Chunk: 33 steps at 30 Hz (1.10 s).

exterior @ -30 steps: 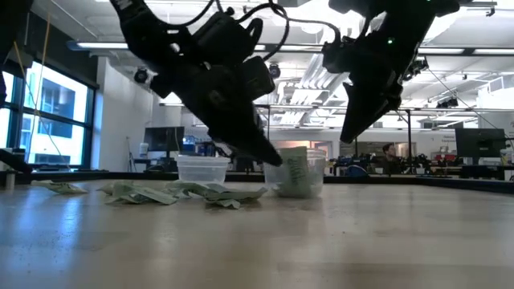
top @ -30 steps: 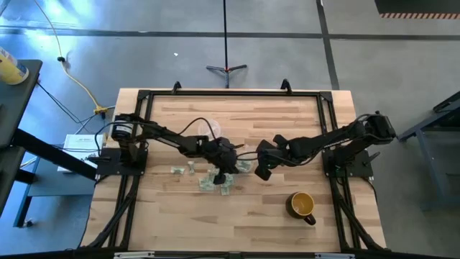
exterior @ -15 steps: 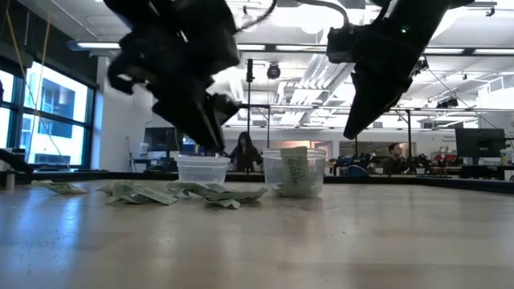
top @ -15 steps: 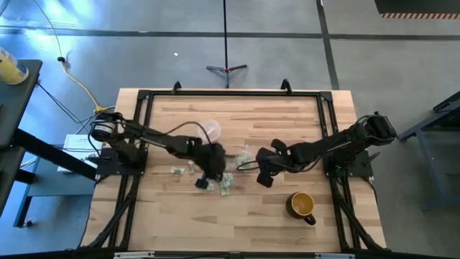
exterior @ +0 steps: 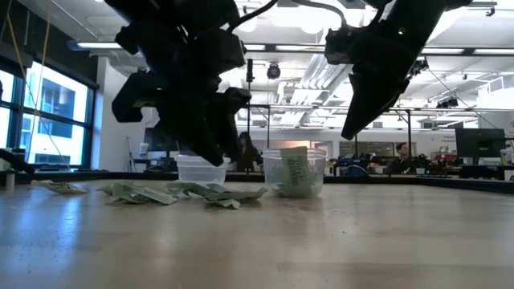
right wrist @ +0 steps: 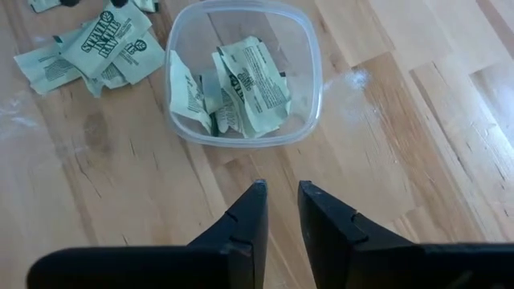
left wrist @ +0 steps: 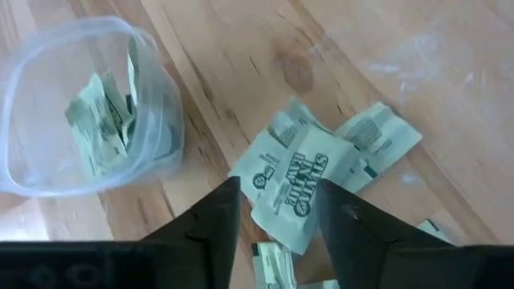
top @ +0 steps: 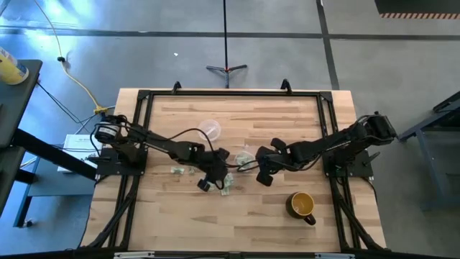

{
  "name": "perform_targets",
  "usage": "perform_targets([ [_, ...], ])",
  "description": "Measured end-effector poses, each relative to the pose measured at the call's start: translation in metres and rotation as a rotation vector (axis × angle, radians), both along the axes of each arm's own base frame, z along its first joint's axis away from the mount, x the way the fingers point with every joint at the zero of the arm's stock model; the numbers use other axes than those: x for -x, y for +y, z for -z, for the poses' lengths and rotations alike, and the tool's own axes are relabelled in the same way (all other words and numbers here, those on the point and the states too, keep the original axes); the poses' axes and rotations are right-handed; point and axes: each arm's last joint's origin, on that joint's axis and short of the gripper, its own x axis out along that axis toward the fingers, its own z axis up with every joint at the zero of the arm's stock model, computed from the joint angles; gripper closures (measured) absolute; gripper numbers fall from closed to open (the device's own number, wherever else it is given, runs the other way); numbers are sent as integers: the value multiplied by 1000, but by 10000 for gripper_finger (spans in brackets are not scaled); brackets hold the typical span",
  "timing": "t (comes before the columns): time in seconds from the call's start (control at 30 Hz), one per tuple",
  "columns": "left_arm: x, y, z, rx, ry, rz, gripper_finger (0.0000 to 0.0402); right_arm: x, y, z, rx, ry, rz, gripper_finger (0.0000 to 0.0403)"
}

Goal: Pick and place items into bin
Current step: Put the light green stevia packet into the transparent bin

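Note:
The bin (right wrist: 241, 80) is a clear cup holding several pale green items; it stands mid-table (top: 244, 158) between my two grippers. More items (left wrist: 297, 181) lie flat on the wood just left of it (top: 227, 185). My left gripper (left wrist: 277, 213) hovers open above these loose items (exterior: 185, 193), its fingers on either side of one packet without touching it. My right gripper (right wrist: 281, 205) hangs above the table on the bin's right side (top: 263, 178), its fingers a narrow gap apart with nothing between them.
A mustard-yellow mug (top: 302, 205) stands near the front right. A clear round piece (top: 209, 129) lies behind the loose items. One item (top: 177, 170) lies apart toward the left. A black frame (top: 230, 93) rims the table.
My left gripper has drawn away from the bin toward the table's left, over the loose items, and has opened from shut.

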Motion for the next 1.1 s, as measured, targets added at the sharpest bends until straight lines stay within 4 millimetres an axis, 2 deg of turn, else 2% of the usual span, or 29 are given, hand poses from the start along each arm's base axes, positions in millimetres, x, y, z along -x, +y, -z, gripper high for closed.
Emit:
perform_targets([
  [0.17,0,-1,9,19,46,41,170,0,-1,0,17,-2,6,340],
  [0.27,1,-2,14,28,76,50,170,0,-1,0,28,0,10,340],
  [0.37,-5,1,14,26,29,36,181,1,-1,0,36,1,14,338],
  [0.6,-7,9,31,42,84,24,225,1,-2,0,45,-1,20,339],
  [0.77,-8,8,32,48,84,32,257,1,-2,0,40,-3,28,340],
  [0.87,-8,8,32,45,85,29,292,1,-2,0,41,-4,35,343],
  [1.03,-8,8,32,38,84,21,373,1,-2,0,44,-4,37,341],
  [1.1,-9,9,30,24,84,-8,380,1,-2,0,43,-4,37,340],
])
